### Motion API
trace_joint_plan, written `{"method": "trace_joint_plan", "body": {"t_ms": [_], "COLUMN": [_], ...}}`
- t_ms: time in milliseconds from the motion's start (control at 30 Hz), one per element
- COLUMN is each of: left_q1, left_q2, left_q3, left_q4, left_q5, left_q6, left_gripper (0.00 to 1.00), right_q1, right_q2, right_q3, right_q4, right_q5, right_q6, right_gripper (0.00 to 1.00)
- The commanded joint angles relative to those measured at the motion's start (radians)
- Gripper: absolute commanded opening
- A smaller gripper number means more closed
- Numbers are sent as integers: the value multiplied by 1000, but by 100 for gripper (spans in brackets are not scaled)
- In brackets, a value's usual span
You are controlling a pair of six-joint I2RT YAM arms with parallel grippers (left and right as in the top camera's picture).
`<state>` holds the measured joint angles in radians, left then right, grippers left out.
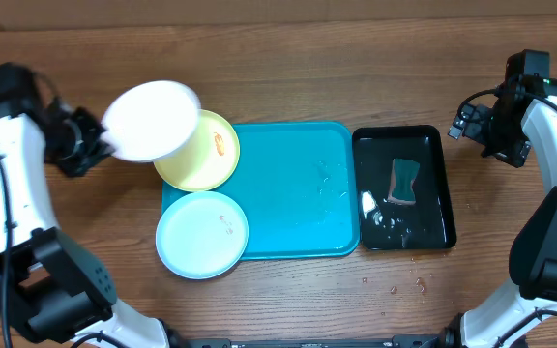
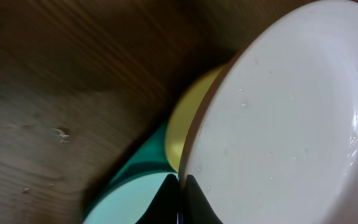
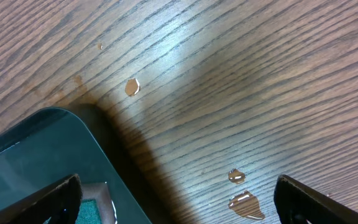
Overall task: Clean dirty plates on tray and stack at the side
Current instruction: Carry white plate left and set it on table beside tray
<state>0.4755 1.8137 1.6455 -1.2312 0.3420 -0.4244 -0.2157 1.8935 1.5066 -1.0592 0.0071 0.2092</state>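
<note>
My left gripper (image 1: 104, 143) (image 2: 180, 199) is shut on the rim of the white plate (image 1: 153, 120) (image 2: 291, 112), which hangs tilted above the table's left side and overlaps the pale yellow plate (image 1: 206, 159) (image 2: 188, 115). The yellow plate lies on the turquoise tray's (image 1: 298, 193) (image 2: 138, 158) top-left corner and carries an orange smear. The light blue plate (image 1: 201, 235) (image 2: 129, 202) rests on the tray's lower-left corner with small red specks. My right gripper (image 1: 472, 121) (image 3: 179, 199) is open over bare wood, with nothing between its fingers.
A glossy black tray (image 1: 448, 193) (image 3: 36, 149) right of the turquoise one holds a green sponge (image 1: 404, 181) and some water. Water drops (image 3: 238, 176) lie on the wood beside it, and more spots (image 1: 395, 285) sit near the front edge.
</note>
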Motion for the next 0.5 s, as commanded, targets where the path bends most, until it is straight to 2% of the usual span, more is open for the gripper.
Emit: {"method": "trace_joint_plan", "body": {"t_ms": [0,200,367,467], "left_q1": [98,237,257,253], "left_q2": [6,6,6,6], "left_q3": [23,3,-53,-107], "left_q4": [-13,-24,-19,14], "left_q5": [-15,-101,-307,-324], "left_q6": [44,23,-77,-89], "left_gripper": [4,4,4,4], "right_q1": [-5,-5,-4,-4], "right_q2": [-16,-16,-16,-16], "right_q3": [17,17,17,17], "right_q4": [4,4,4,4], "right_q5": [-1,-1,-1,-1], "right_q6": [8,8,8,8], "right_gripper": [100,100,100,100]}}
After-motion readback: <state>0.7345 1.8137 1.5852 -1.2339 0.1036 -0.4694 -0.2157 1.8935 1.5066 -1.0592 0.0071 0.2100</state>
